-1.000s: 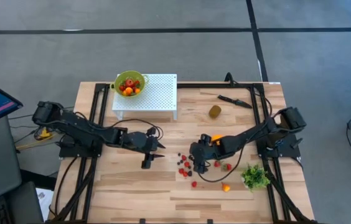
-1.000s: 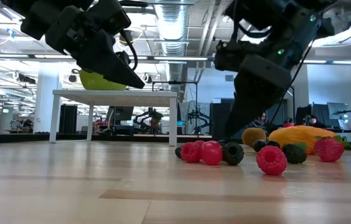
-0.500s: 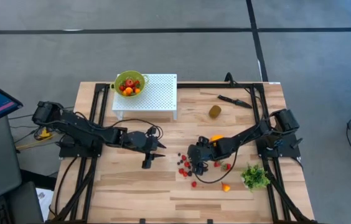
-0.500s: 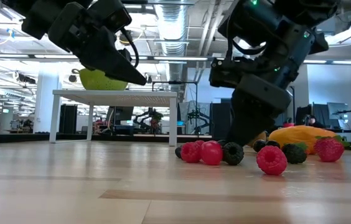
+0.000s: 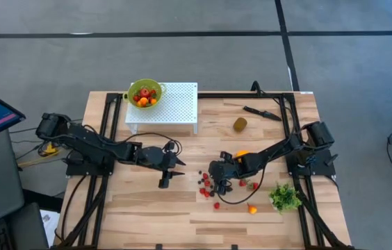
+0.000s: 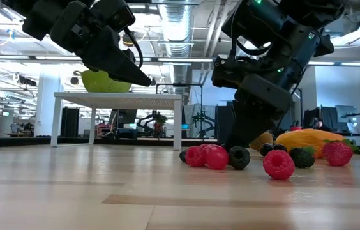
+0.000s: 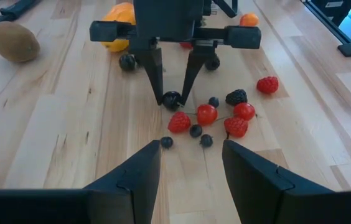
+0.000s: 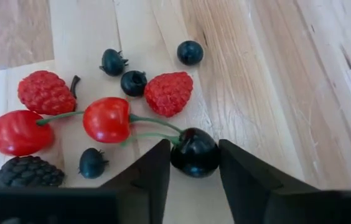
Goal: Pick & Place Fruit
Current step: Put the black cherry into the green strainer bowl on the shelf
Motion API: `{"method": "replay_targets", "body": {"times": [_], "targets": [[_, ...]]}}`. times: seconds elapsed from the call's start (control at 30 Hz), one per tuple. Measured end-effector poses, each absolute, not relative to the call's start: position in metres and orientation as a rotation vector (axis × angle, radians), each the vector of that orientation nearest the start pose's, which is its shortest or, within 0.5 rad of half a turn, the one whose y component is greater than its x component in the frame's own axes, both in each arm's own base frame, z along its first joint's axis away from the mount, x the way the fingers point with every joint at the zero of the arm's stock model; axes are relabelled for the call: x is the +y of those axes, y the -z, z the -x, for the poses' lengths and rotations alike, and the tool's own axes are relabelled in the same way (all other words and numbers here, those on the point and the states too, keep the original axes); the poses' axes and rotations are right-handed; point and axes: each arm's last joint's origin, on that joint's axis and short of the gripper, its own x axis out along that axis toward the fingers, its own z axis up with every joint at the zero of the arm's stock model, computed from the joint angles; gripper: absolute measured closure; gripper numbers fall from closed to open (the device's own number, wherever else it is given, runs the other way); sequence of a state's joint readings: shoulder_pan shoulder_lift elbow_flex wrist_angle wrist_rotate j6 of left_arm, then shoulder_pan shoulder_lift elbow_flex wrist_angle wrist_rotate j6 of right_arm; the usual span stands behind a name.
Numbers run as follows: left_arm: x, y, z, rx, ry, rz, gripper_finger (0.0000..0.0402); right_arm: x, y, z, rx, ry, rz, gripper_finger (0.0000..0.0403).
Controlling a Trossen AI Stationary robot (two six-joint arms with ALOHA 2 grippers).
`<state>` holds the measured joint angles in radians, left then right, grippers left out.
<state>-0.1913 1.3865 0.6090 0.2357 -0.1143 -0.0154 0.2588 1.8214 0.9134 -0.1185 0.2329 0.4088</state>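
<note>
Dark cherry (image 8: 195, 152) glossy, green-stemmed, pinched between right gripper (image 8: 191, 163) jaws; left gripper (image 7: 187, 158) jaws apart, empty

A bowl (image 5: 144, 92) sits on the raised stand (image 5: 175, 105) behind the berries (image 5: 210, 189) scattered mid-table.

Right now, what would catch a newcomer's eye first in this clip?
The right gripper is down on the table with its fingers either side of a dark cherry, amid scattered red and dark berries. Far behind, a green bowl of fruit sits on a white stand. The left gripper hovers nearby, open.
</note>
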Motion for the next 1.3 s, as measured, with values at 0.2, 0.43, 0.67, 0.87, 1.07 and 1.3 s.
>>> {"method": "replay_targets", "body": {"times": [0.2,0.43,0.67,0.87,1.07,1.3], "targets": [[-0.048,-0.185,-0.267,0.531,0.071,-0.067,0.0233,0.079,-0.121,-0.324,0.976,0.166,-0.103,0.0312],[-0.048,-0.185,-0.267,0.529,0.071,-0.066,0.0233,0.080,-0.128,-0.320,0.980,0.159,-0.097,0.0297],[-0.048,-0.185,-0.267,0.522,0.071,-0.065,0.0233,0.086,-0.158,-0.314,0.902,0.097,-0.061,0.0310],[-0.049,-0.187,-0.268,0.505,0.089,-0.130,0.0234,0.084,-0.184,-0.314,0.759,0.122,-0.048,0.0304],[-0.049,-0.193,-0.271,0.433,0.092,-0.138,0.0242,0.073,-0.200,-0.319,0.633,0.193,-0.039,0.0304],[-0.048,-0.197,-0.273,0.382,0.049,-0.279,0.0241,0.059,-0.211,-0.329,0.512,0.213,-0.055,0.0304]]}}
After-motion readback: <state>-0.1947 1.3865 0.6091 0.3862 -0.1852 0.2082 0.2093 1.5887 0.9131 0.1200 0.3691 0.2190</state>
